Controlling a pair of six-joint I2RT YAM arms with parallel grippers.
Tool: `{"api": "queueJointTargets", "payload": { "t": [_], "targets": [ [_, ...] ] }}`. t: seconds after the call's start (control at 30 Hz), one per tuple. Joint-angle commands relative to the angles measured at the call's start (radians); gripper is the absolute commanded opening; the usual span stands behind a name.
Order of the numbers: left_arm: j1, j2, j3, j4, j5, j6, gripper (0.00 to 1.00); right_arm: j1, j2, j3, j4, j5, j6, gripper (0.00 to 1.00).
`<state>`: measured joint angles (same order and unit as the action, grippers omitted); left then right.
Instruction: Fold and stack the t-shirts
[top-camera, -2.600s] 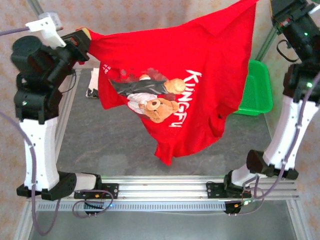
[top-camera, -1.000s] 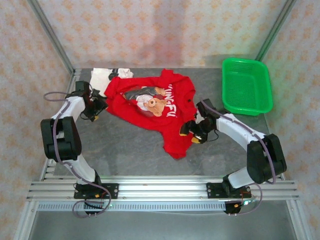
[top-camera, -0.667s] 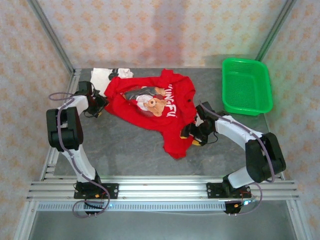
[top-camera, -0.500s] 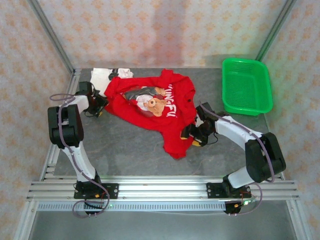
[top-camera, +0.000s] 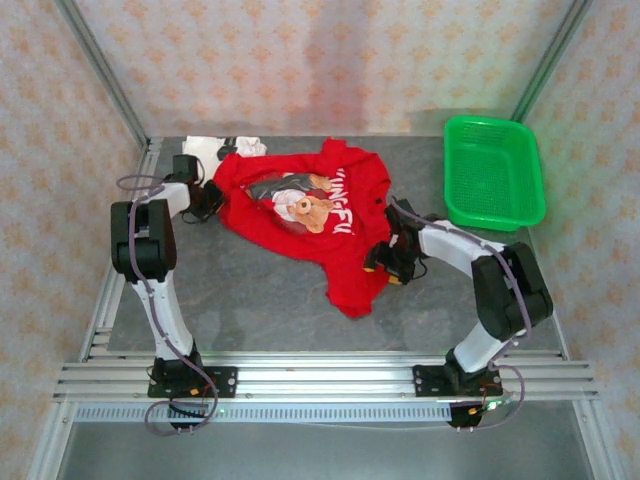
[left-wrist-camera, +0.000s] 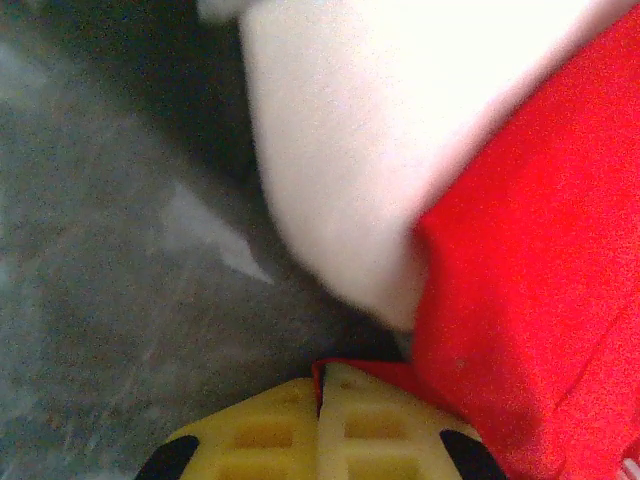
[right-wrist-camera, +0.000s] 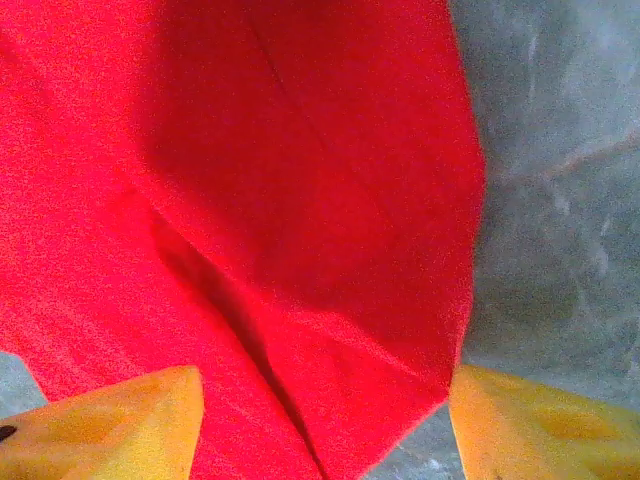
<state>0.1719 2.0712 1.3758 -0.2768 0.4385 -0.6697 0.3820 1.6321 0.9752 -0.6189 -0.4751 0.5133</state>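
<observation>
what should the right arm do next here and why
Probably close the right gripper: its open fingers straddle an edge of the red t-shirt, the left gripper looks shut on its far side, and the shirt lies crumpled, needing a two-handed spread.

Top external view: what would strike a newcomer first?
The bright red t-shirt with its bear print lies crumpled mid-table, touching a white t-shirt at far left. The left end effector is shut on its left edge, the right end effector open around its right edge; a green basket sits far right.
</observation>
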Motion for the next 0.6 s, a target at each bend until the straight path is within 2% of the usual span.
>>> {"api": "queueJointTargets", "payload": {
  "t": [0.0,0.3,0.47,0.57],
  "targets": [
    [0.016,-0.15,-0.073,-0.106,-0.007,0.055,0.0,-0.02,0.03,0.051,0.056,0.088,0.062,0.65],
    [0.1,-0.476,-0.227,-0.25,-0.036,0.154,0.0,-0.049,0.169,0.171,0.058,0.222,0.122,0.64],
    [0.11,-0.547,-0.307,-0.283,-0.062,0.159,0.0,-0.049,0.223,0.217,0.05,0.301,0.126,0.62],
    [0.125,-0.549,-0.358,-0.293,-0.071,0.141,0.0,-0.053,0.262,0.239,0.061,0.306,0.115,0.61]
  ]
}}
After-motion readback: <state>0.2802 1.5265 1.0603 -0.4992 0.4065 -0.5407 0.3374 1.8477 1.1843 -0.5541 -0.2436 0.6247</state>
